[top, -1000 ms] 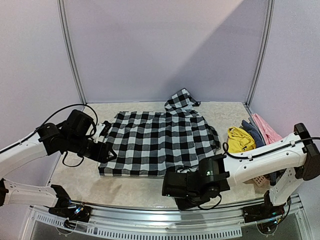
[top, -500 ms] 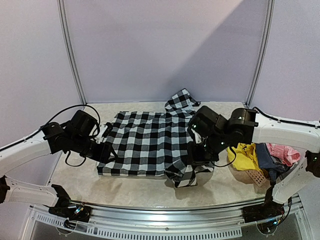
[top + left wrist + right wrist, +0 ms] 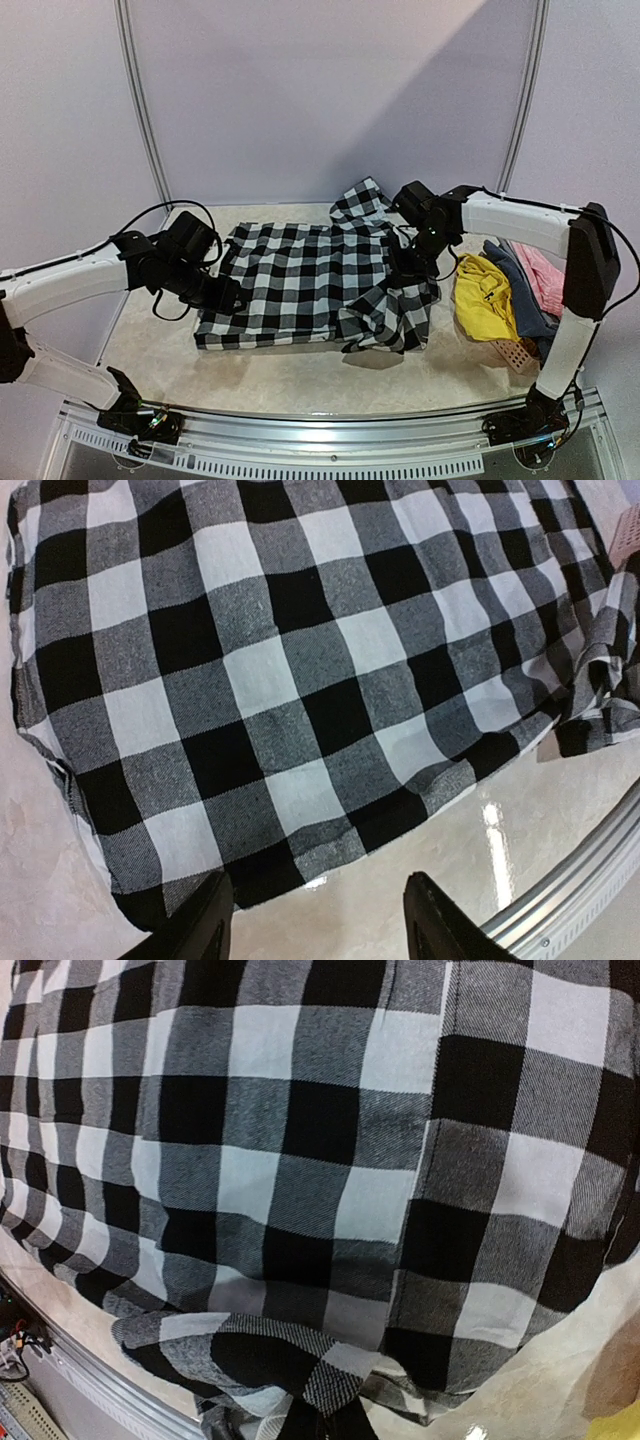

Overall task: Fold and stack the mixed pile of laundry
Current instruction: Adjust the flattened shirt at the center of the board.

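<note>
- Table (image 3: 280,375): pale stone-look top that carries all the laundry; the near strip in front of the shirt is bare.
- Checked shirt (image 3: 300,280): spread mid-table and mostly flat. Its near sleeve is being turned over onto the body and ends in a rumpled wad at the near-right corner. The other sleeve points to the far wall.
- Rest of the pile, at the right edge of the table: yellow garment (image 3: 480,290) nearest the shirt, then the blue-grey garment (image 3: 515,280) and the pink garment (image 3: 545,265). All are unfolded and heaped over the basket (image 3: 505,350).
- Right end effector (image 3: 320,1420): clenched, with a gather of checked cloth pinched at its tips. It sits over the shirt's right side.
- Left end effector (image 3: 318,890): released, fingers apart and holding nothing. It hangs just off the shirt's near-left hem.
- Step in hand, my reading: folding the near sleeve in over the body.
- To do it well:
  - Carry the pinched edge low and straight towards the middle.
  - Lay it parallel to the left hem.
  - Let go only once it lies flat.
  - The left one could pin the near-left hem so the body does not drag.
  - The near-right wad needs smoothing before any further fold.
- Risk: the bunch gets trapped in the fold and the stack leans.
</note>
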`<state>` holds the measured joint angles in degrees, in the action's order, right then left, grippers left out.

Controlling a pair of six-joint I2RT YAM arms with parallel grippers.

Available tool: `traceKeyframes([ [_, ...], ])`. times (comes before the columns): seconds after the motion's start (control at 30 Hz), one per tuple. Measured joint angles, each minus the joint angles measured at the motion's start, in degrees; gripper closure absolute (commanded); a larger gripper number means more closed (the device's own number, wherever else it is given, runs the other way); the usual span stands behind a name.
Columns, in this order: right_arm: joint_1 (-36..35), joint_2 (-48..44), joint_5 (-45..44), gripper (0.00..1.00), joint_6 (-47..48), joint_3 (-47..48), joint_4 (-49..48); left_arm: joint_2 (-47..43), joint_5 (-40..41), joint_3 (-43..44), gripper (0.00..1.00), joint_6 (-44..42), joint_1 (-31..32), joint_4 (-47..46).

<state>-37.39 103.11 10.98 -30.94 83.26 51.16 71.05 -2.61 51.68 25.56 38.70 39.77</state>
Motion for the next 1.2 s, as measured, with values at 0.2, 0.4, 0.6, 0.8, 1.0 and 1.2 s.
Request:
traceKeyframes([
  [0.2,3.6,9.4,0.1,0.94,6.2,7.1,2.4,6.2,0.5,2.5,0.38,1.1,0.0,-0.9],
  [0.4,3.9,10.7,-1.3,0.69,10.6,9.2,5.8,7.9,0.5,2.8,0.36,2.1,0.0,-1.5],
  [0.6,3.8,8.0,-1.7,0.56,9.0,7.9,8.1,7.7,0.5,2.8,0.27,2.3,0.0,-1.5],
  [0.8,2.9,-3.5,-3.3,0.43,3.1,2.6,8.5,3.8,0.5,2.6,0.23,1.9,0.0,-1.1],
  [1.0,-4.0,-15.3,-5.4,0.37,-6.7,-6.8,6.7,-3.1,0.3,-1.1,0.21,1.4,0.0,-0.9],
  [1.2,-15.1,-17.7,-7.4,0.35,-18.8,-13.7,2.7,-7.8,0.1,-3.9,0.2,1.0,0.0,0.2],
])
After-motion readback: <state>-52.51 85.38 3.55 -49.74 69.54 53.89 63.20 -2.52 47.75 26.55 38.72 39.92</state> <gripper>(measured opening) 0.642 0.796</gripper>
